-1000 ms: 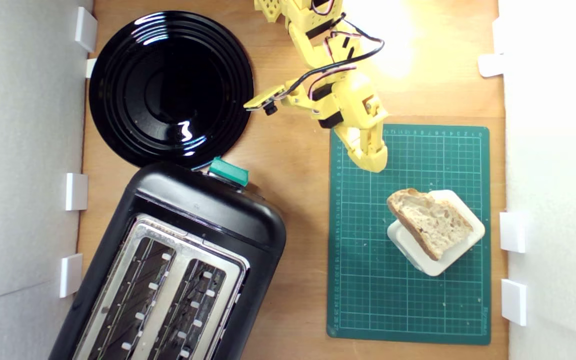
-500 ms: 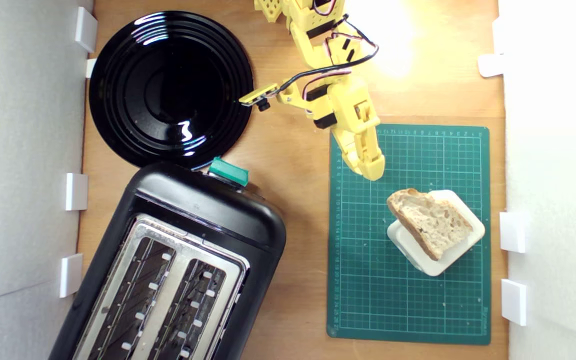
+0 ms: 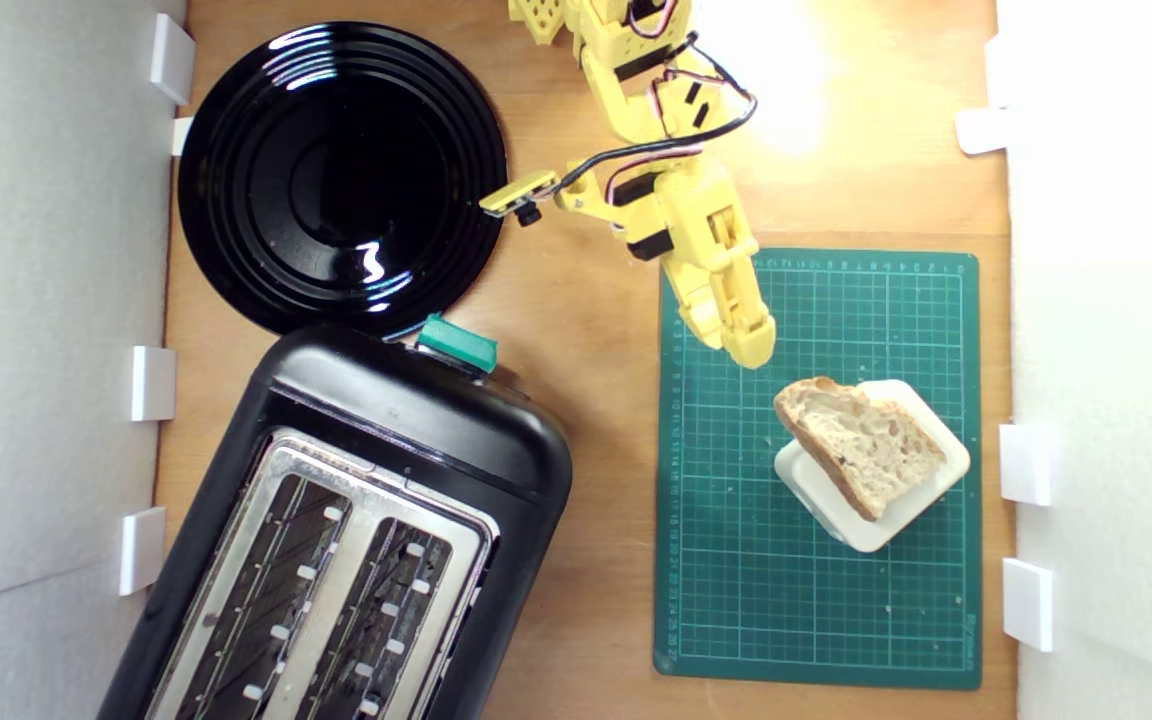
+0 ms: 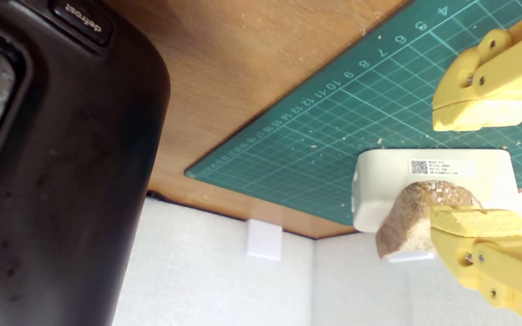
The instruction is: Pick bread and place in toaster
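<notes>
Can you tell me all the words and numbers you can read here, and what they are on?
"defrost": on a button of the black toaster, upside down in the wrist view.
"4" up to "17": ruler numbers along the edge of the green cutting mat.
QR code and small print: on a sticker on the cream block, too small to read.
Print on the mat's corner in the exterior view: blurred, unreadable.

Counted on the wooden table:
One bread (image 3: 864, 440), one toaster (image 3: 356, 530), one black plate (image 3: 341, 175), one green cutting mat (image 3: 736, 560), one cream block (image 3: 891, 525), one gripper (image 3: 748, 345).
</notes>
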